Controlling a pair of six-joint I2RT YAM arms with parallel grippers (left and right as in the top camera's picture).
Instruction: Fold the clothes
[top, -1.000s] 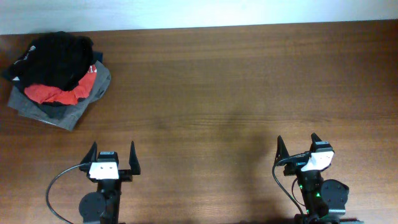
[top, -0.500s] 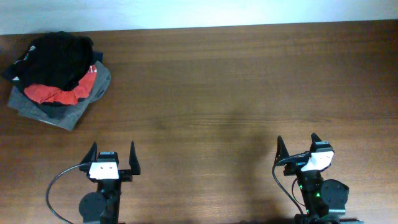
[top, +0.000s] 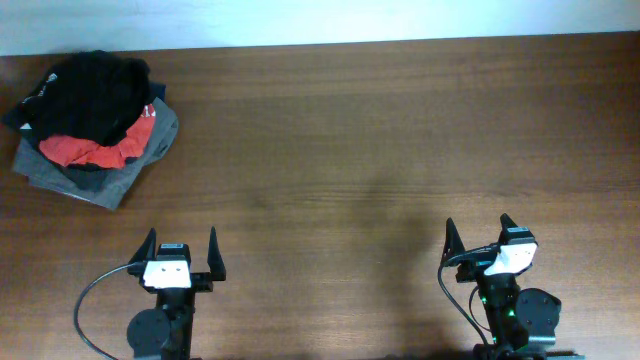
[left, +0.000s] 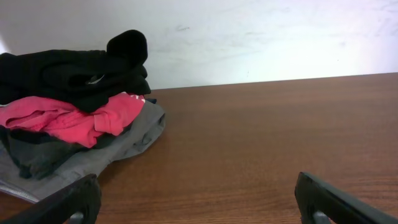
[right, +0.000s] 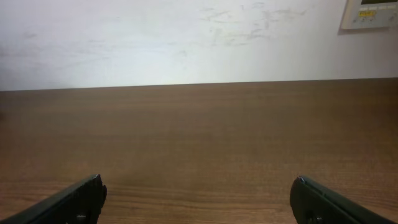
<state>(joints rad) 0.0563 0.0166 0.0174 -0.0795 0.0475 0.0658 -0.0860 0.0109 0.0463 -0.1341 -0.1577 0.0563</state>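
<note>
black clothes (top: 95, 90) atop pile (top: 112, 182); left end effector (top: 181, 236), right end effector (top: 477, 223) wide, empty.

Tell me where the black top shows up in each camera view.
Overhead: black top at top left, crowning the pile.
Left wrist: upper left, topmost on the pile.
Right wrist: not in view.
Shared landmark: the red T-shirt directly beneath it, in both views showing it.
</note>
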